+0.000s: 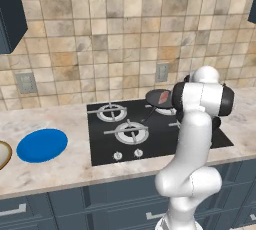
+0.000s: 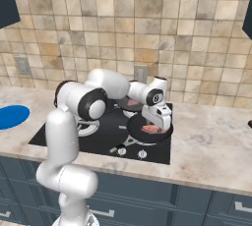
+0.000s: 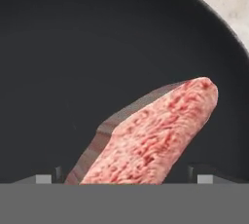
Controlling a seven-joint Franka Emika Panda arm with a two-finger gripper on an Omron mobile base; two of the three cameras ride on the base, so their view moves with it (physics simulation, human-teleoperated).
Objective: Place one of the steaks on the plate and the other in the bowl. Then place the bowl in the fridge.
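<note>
- A marble tabletop (image 1: 60, 166) is running under a tan tiled wall, with the blue plate (image 1: 42, 145) lying at the left and the bowl (image 1: 3, 155) peeking in at the left edge.
- A black cooktop (image 1: 150, 129) is sitting mid-tabletop, carrying a far pan (image 1: 159, 97) with one steak (image 1: 163, 96).
- The pincer (image 2: 156, 127) is hanging spread wide, gripping nothing, over the near pan (image 2: 147, 134); the other steak (image 3: 155, 138) is lying between its fingertips.
- The hand view is showing that steak's pale edge.

Marble counter (image 1: 60, 166) across frame middle: black stovetop (image 1: 107, 144) at center, blue plate (image 1: 42, 145) lower left, bowl (image 1: 3, 154) at left edge.
</note>
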